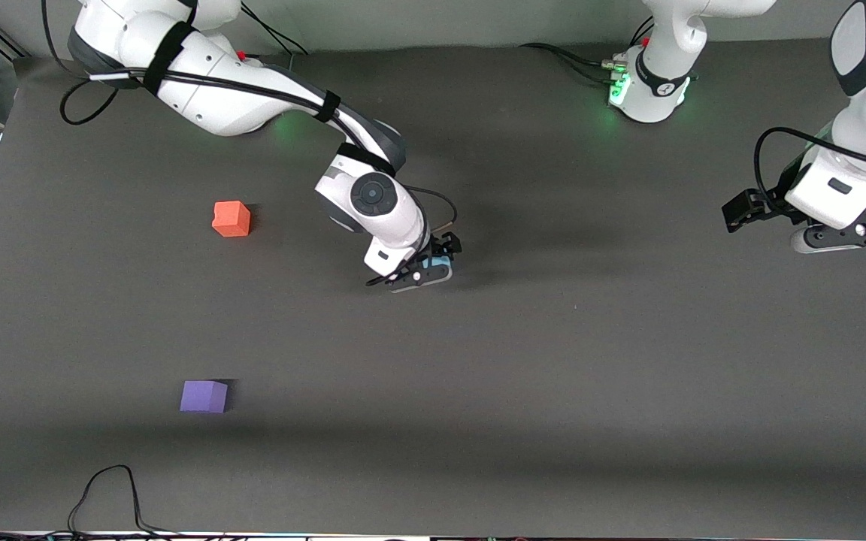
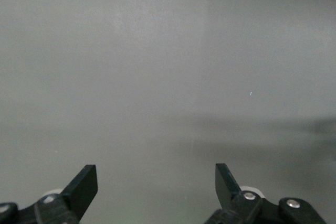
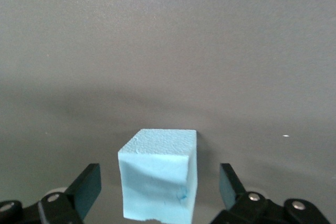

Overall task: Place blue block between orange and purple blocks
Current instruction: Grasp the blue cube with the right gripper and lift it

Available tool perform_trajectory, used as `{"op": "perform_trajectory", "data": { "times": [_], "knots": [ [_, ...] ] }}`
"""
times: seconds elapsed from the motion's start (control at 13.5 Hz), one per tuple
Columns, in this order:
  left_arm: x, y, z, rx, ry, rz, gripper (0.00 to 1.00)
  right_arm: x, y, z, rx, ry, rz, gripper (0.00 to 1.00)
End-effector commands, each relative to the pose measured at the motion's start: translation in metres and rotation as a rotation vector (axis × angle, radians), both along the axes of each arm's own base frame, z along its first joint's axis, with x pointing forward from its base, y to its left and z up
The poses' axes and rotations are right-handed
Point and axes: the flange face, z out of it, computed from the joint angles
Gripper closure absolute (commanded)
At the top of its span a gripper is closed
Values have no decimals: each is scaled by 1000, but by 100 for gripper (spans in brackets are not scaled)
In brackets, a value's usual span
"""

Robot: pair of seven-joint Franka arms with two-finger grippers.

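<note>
The light blue block [image 3: 157,177] sits on the grey table between the fingers of my right gripper [image 3: 158,178], with a gap on each side; the fingers are open. In the front view the right gripper [image 1: 424,272] is low over the middle of the table and hides most of the blue block [image 1: 442,262]. The orange block [image 1: 231,219] lies toward the right arm's end. The purple block [image 1: 204,396] lies nearer the front camera than the orange one. My left gripper [image 1: 854,234] waits at the left arm's end, open and empty [image 2: 156,176].
A black cable [image 1: 106,488] loops onto the table at the edge nearest the front camera. The table's grey mat [image 1: 553,376] spreads around the blocks.
</note>
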Motion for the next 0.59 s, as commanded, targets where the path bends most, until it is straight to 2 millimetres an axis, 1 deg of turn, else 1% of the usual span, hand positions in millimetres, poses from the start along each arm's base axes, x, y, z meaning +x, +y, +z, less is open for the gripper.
{"op": "perform_trajectory", "data": {
  "times": [0.0,0.07,0.15,0.3,0.37,0.44,0.52],
  "knots": [
    [-1,-2,17,30,-25,-31,0,-6,14,-4,3,-8,-17,0],
    [2,1,24,35,-27,-23,0,-11,17,-9,-7,-11,-12,0],
    [3,8,31,38,-17,-11,0,-14,17,-21,-21,-6,-26,0],
    [11,15,36,42,-9,7,0,-19,17,-35,-49,-18,-46,1],
    [12,15,36,44,1,8,0,-20,16,-37,-56,-27,-35,16],
    [13,20,34,45,8,10,0,-20,14,-39,-62,-31,-26,44],
    [13,23,36,42,7,-6,0,-18,12,-39,-66,-30,-26,64]
  ]
}}
